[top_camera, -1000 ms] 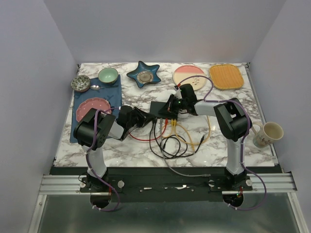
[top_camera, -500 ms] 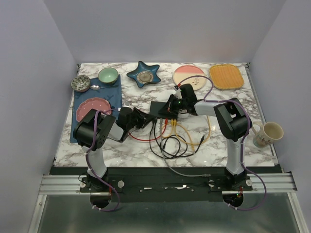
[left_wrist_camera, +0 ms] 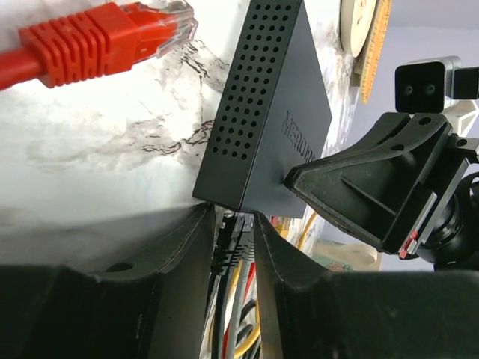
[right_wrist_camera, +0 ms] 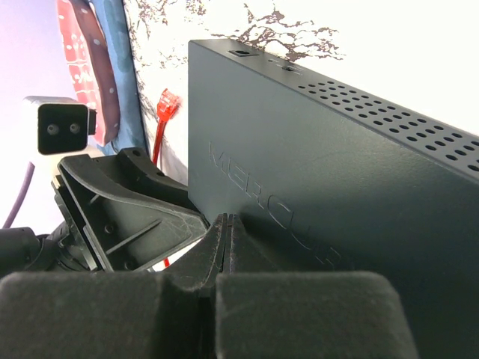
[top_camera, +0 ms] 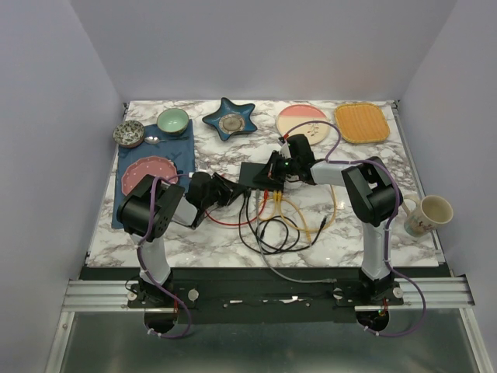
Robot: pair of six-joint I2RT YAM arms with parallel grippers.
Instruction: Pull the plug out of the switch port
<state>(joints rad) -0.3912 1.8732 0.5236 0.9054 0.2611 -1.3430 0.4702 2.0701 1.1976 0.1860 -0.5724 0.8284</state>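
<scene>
The matte-black switch [top_camera: 256, 172] lies mid-table, its socket edge facing the arms; it is in the upper middle of the left wrist view [left_wrist_camera: 262, 127] and fills the right wrist view [right_wrist_camera: 337, 179]. My left gripper [top_camera: 239, 189] [left_wrist_camera: 232, 224] is shut on a black plug [left_wrist_camera: 227, 243] whose front end sits at the switch's socket edge, with a grey plug right beside it. My right gripper [top_camera: 273, 171] [right_wrist_camera: 228, 224] is shut, its tips pressed on the switch's top face. A loose red plug [left_wrist_camera: 105, 34] lies on the marble left of the switch.
Yellow, black and grey cables [top_camera: 283, 221] loop in front of the switch, and a red cable [top_camera: 225, 221] runs left. A star dish [top_camera: 230, 118], pink plate [top_camera: 303, 120], orange mat [top_camera: 361, 122], green bowl [top_camera: 173, 120] and blue cloth [top_camera: 165, 149] stand behind. A mug [top_camera: 427, 214] is at right.
The left gripper has shifted very slightly by the switch's near left corner. The right gripper and the switch have not visibly moved.
</scene>
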